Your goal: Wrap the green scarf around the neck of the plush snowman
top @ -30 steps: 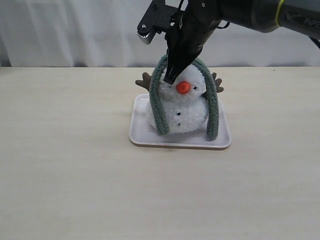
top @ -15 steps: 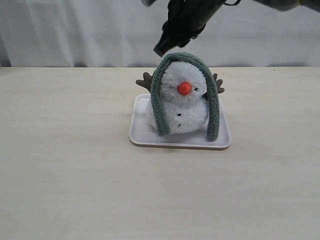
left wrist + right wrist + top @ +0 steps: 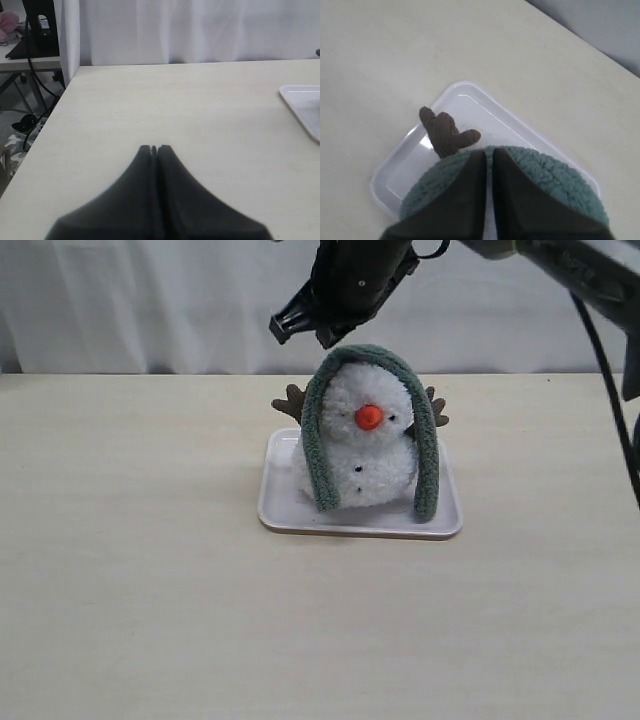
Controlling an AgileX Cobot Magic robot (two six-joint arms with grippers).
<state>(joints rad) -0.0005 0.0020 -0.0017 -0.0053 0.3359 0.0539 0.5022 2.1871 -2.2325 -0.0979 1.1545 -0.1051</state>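
Note:
The plush snowman [image 3: 366,455] sits upright on a white tray [image 3: 283,508]. The green scarf [image 3: 318,445] lies over the top of its head, and both ends hang down its sides to the tray. The neck [image 3: 372,439] is bare in front. My right gripper [image 3: 298,332] hovers just above and left of the head, shut on nothing. Seen from its wrist, the right gripper [image 3: 489,153] is over the scarf [image 3: 562,176] beside a brown twig arm [image 3: 445,132]. My left gripper [image 3: 155,148] is shut, over bare table far from the tray [image 3: 302,107].
The light wooden table [image 3: 150,590] stretches around the tray on all sides. A white curtain [image 3: 150,300] hangs behind it. The table's edge [image 3: 47,125] shows in the left wrist view, with cables and furniture beyond.
The right gripper has lifted from in front of the snowman's face and moved up and to the left. The scarf stays draped over the head.

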